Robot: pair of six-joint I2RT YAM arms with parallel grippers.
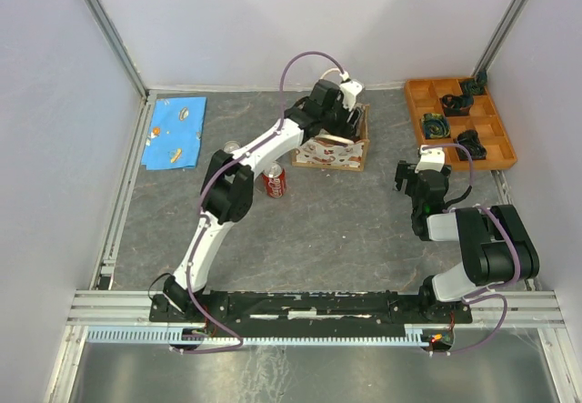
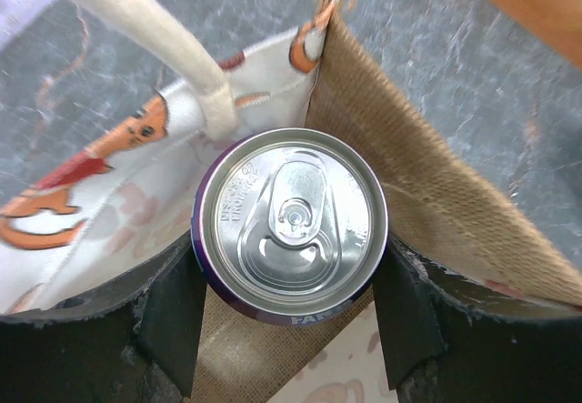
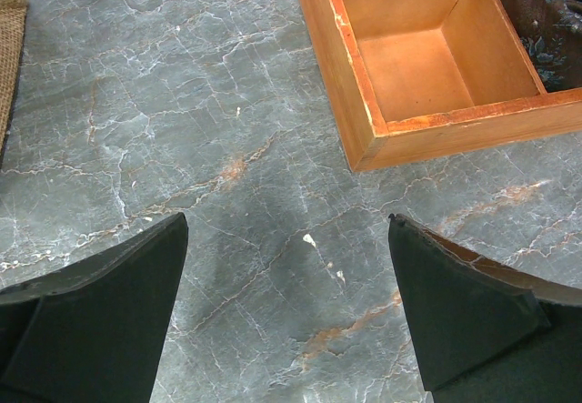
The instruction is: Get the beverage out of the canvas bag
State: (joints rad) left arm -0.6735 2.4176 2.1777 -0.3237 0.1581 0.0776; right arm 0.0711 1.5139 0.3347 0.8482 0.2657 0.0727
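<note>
The two black fingers (image 2: 173, 321) of the left gripper (image 2: 291, 271) sit nearest the left wrist lens. One is on each side of a purple-bodied aluminium beverage can with a silver lid (image 2: 291, 221), and both appear to press against its wall. I judge that the can is pinched by its sides rather than merely straddled.

The can is inside the small boxy cream canvas bag with red-and-brown print (image 1: 332, 155). It is in a corner of the bag, against the brown woven inner wall (image 2: 427, 185), just below one cream looped handle (image 2: 155, 30). The bag sits near the middle of the table's far edge, and the left arm reaches down into its open top.

The reach and the grasp look done. Lifting the can clear of the rim and handles and setting it on the table remain. It is already being lifted.

The can is tilted, with its long axis well off vertical and in line with the wrist camera. The lid and pull tab face the wrist camera.

A red cola can (image 1: 275, 182) stands on the table just in front of the bag. Where it came from cannot be told.

The right gripper (image 3: 286, 239) hangs over bare table with its fingers spread and holding nothing. It is near the orange wooden compartment tray (image 3: 355, 103) at the far right corner.
</note>
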